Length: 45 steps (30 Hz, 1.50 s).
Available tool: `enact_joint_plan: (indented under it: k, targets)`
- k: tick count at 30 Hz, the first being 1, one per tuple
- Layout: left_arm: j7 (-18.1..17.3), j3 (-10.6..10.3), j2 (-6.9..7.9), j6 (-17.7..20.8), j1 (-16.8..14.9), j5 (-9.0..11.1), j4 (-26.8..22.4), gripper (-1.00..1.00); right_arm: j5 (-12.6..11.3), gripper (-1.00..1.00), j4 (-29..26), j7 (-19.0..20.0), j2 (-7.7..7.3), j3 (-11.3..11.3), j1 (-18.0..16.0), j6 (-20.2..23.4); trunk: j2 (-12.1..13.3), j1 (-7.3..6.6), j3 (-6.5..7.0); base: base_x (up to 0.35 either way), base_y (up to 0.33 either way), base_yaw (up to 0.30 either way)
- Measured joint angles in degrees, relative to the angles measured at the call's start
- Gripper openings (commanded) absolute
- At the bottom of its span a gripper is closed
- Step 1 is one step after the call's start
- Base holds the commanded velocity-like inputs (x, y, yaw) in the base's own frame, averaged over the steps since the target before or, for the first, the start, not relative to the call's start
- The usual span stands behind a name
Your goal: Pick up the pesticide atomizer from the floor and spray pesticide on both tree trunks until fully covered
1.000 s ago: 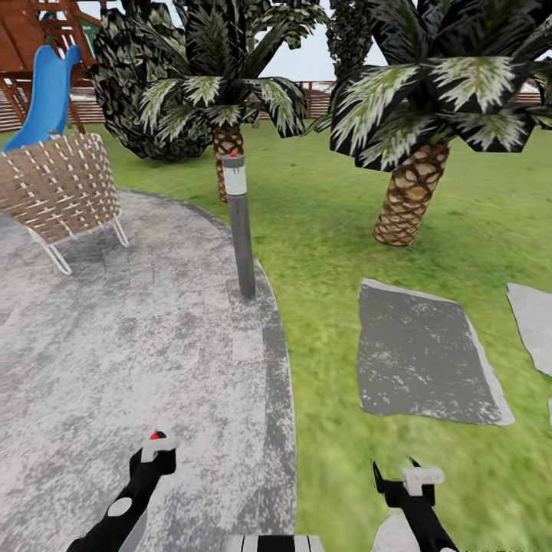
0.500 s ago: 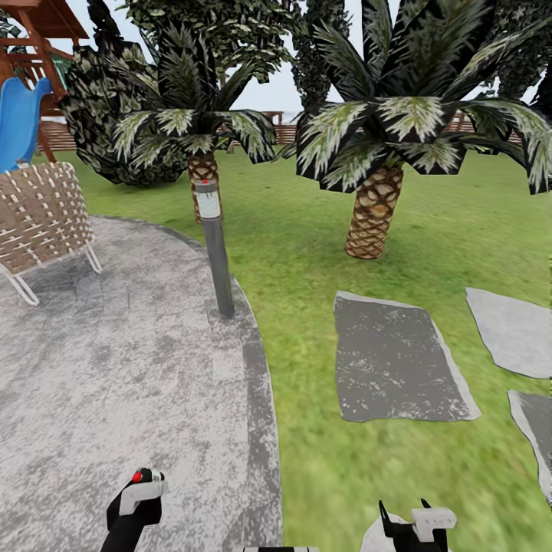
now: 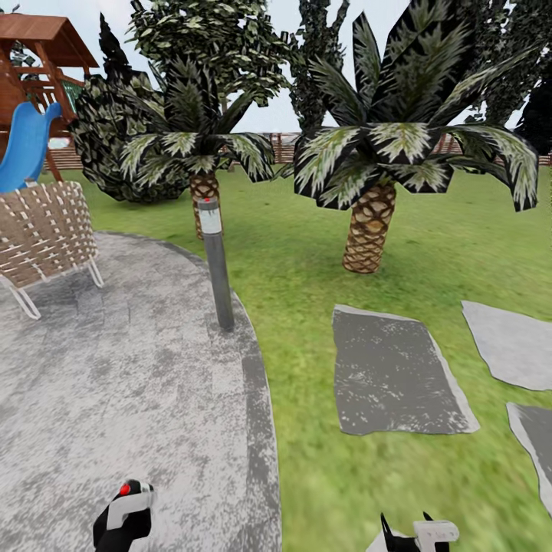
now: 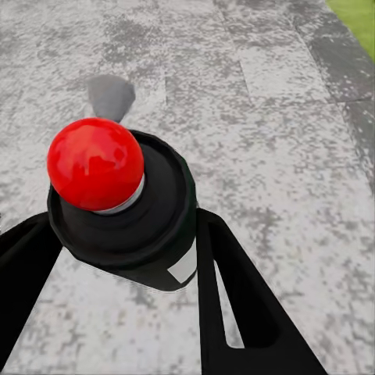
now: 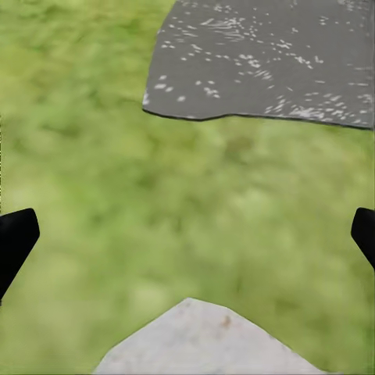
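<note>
Since a second ago my view has swung right and lifted: the wicker chair (image 3: 46,230) has slid toward the left edge and both arms have sunk to the bottom of the head view.

My left pincer (image 4: 117,234) is clamped on the pesticide atomizer (image 4: 117,195), its red knob and black collar between the two dark fingers (image 4: 234,305), low on the near left over the grey paved patio (image 3: 115,383). My right pincer (image 5: 187,234) is spread wide and empty over the lawn (image 3: 307,475). The patio's curved edge runs from the grey bollard light (image 3: 217,264) toward me, with open grass to its right. Flat stepping stones (image 3: 395,376) lie right of that edge; two short palms (image 3: 368,230) stand farther off, and the fence (image 3: 284,146) closes the far side.
</note>
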Motion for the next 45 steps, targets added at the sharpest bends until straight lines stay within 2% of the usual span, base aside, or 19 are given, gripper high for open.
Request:
enact_joint_plan:
  k: [6,13,41,45]
  targets:
    - [0.0,0.11,-0.02,0.0,0.05,-0.04,-0.08,-1.0,-0.02,1.0,0.05,0.04,0.0,0.0,-0.01,0.04,0.08,-0.15,1.33,0.0,0.0,-0.032]
    - [0.0,0.1,-0.05,-0.01,0.05,-0.03,-0.08,-1.0,-0.06,1.0,0.03,0.04,-0.01,0.0,-0.01,0.04,0.18,-0.33,2.88,0.0,0.0,-0.24]
    - [0.0,0.01,-0.09,-0.01,0.07,-0.04,-0.07,-1.0,-0.08,1.0,0.03,0.04,0.0,0.0,0.0,0.04,11.4,-6.48,7.91,0.0,0.0,-0.265]
    - [0.0,0.09,-0.09,0.07,0.06,0.02,-0.07,-1.0,-0.08,1.0,0.03,0.04,-0.01,0.01,-0.01,0.04,11.41,-6.48,7.92,0.0,0.0,-0.266]
